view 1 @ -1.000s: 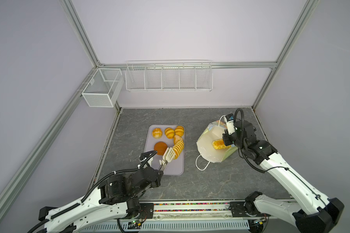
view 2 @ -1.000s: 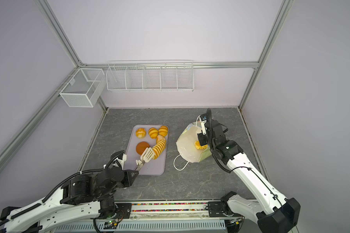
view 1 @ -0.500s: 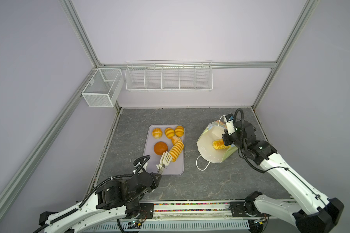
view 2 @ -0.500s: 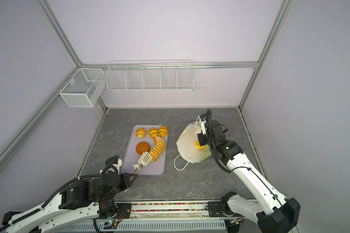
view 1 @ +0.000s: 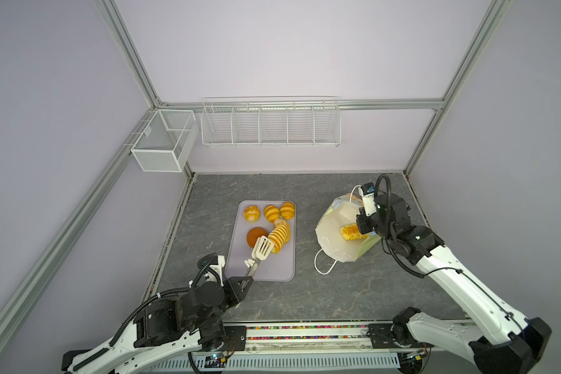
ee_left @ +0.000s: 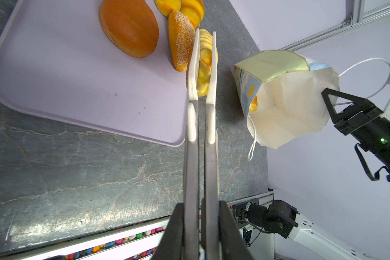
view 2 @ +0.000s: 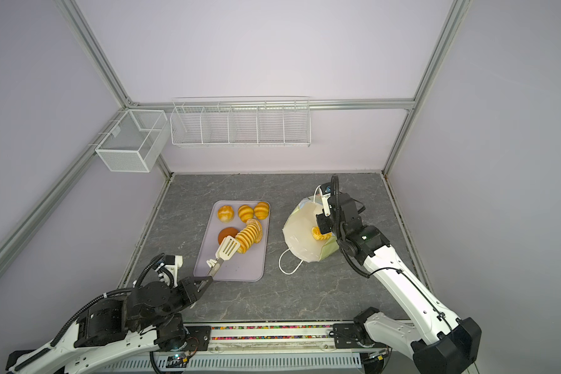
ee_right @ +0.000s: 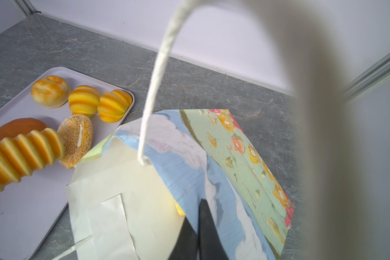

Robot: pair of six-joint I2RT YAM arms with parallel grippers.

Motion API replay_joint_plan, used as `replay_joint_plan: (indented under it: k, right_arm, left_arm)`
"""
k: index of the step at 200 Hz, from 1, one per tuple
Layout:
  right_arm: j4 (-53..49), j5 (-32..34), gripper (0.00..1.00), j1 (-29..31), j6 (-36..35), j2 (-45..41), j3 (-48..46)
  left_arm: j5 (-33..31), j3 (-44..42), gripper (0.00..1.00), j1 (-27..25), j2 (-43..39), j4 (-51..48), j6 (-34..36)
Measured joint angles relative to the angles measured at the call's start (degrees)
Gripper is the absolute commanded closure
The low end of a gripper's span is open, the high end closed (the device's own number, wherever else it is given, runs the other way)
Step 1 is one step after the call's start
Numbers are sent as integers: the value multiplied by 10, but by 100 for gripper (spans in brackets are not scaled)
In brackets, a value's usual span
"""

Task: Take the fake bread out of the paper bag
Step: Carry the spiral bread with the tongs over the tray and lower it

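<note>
My left arm stretches low, left gripper [view 1: 247, 280] clenched on tongs [view 1: 262, 247] flanking a ridged loaf [view 1: 280, 233] on the tray [view 1: 274, 270]. My right gripper [view 1: 362, 224], wrist bent down, pinches the paper bag [view 1: 332, 241] by its rim; a second loaf [view 1: 348, 232] lies inside.

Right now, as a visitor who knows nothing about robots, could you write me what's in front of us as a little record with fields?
Tray: pale, holds six toy breads
On it: three golden buns, brown bun, speckled oval, long ridged loaf
Paper bag: tilted, mouth open
Inside bag: one yellow-orange loaf visible
Left end effector: shut on tongs, their white tips at the long ridged loaf's near end
Right end effector: shut on the bag's rim
</note>
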Motion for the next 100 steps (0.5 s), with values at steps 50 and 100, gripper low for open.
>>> replay_joint_plan:
  k: [50, 100]
  right_arm:
    - [0, -2, 93, 0, 0, 0, 0]
    - [0, -4, 93, 0, 0, 0, 0]
  left_arm:
    - [35, 0, 100, 0, 21, -10, 2]
    - [55, 0, 100, 0, 5, -11, 2]
